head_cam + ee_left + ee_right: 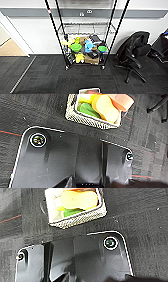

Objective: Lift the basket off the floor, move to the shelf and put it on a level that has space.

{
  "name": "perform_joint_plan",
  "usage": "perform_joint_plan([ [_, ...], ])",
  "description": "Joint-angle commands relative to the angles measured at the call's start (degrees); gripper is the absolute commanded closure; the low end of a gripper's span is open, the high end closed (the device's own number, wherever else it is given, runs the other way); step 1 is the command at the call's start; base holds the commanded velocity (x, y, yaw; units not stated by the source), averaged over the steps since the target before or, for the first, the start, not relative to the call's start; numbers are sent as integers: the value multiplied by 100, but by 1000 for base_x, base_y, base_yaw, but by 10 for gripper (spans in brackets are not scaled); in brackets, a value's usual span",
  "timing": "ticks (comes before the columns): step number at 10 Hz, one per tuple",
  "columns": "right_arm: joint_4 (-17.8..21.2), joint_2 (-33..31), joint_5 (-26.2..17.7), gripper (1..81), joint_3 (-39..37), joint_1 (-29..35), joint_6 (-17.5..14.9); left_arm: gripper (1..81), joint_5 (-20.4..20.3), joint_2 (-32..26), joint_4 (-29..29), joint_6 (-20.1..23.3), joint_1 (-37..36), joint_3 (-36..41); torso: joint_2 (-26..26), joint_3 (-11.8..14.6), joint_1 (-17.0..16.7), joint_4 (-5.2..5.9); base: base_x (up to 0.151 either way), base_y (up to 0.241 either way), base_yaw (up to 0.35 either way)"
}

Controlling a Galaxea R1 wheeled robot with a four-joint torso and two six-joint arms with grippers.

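The basket [89, 90], cream-white and woven, rests on the dark grey carpet floor [50, 75] at the near edge of the head view, straight in front of me. In the left wrist view the basket [86, 119] holds orange, yellow and green soft items, and the right wrist view has the same basket [80, 219] from its other side. Both wrists hang above the carpet a short way from it. The shelf [56, 32], a black-posted wire rack on casters, stands ahead against the white wall. Its bare wire level [86, 29] sits above a tier packed with colourful toys [85, 47].
A black office chair [135, 53] stands right of the rack, with another dark object [161, 45] at the far right edge. At the far left a doorway opens onto tan wooden flooring [10, 48]. Open carpet lies between me and the rack.
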Motion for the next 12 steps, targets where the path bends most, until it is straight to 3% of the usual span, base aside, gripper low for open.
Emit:
perform_joint_plan([
  [1, -49, -206, -326, 10, -7, 275, 15, 10, 346, -102, -97, -17, -273, -101, -558, 13, 358, 0, 0, 0, 0],
  [3, -286, -495, -378, 10, 387, 284, -2, 10, 372, -155, -107, -17, -370, -75, -851, -227, 557, 0, 0, 0, 0],
  [5, -304, -926, -413, 10, 985, 301, 6, 10, 451, -137, -89, -8, -440, -48, -1176, -300, 761, 0, 0, 0, 0],
  [12, -163, -1129, -466, 10, 1014, 275, 278, 10, 689, -58, -54, -8, -563, -101, -2578, -306, 1641, 0, 0, 0, 0],
])
